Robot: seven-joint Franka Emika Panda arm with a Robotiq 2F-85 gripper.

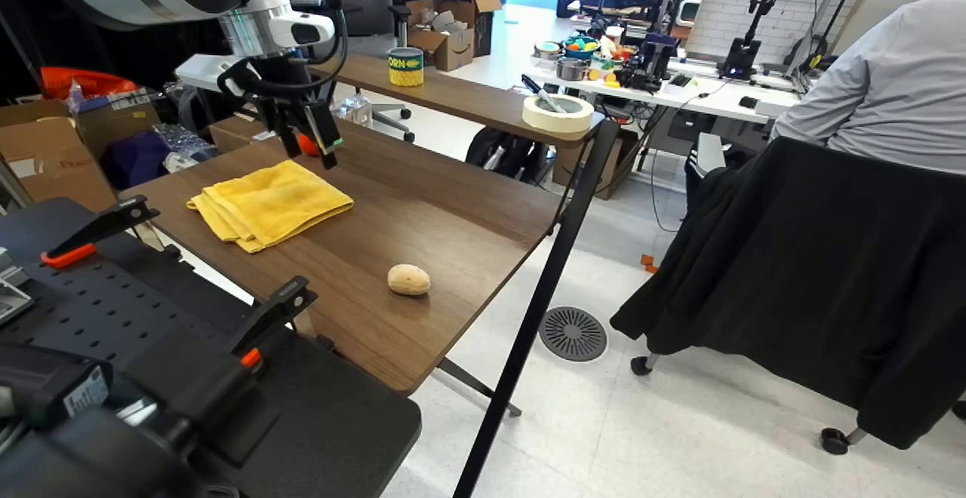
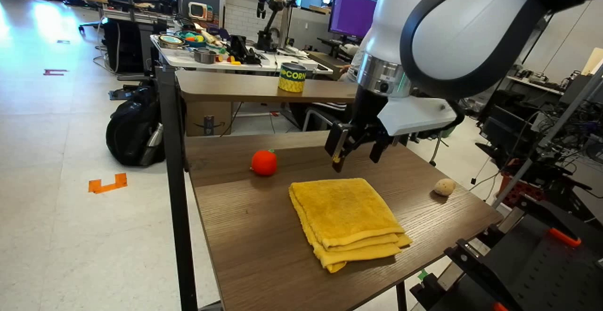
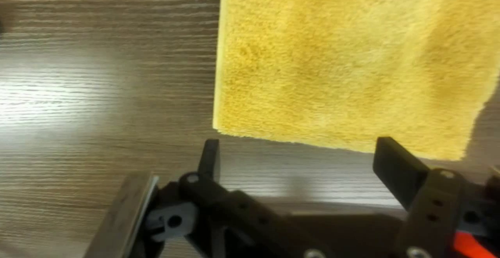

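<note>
Ylw towel (image 2: 348,214), tomato (image 2: 264,163), potato (image 2: 444,187) on brn tbl (image 2: 249,254).

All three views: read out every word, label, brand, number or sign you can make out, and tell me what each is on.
"CORN": on the can on the raised shelf.
Curved arrow logo, no readable word: on the cardboard box below that shelf.
Too small or blurred to read: the white label on the black device, print on the brown carton, and markings on the arm's metal collar.
Wrist view: no text.
</note>
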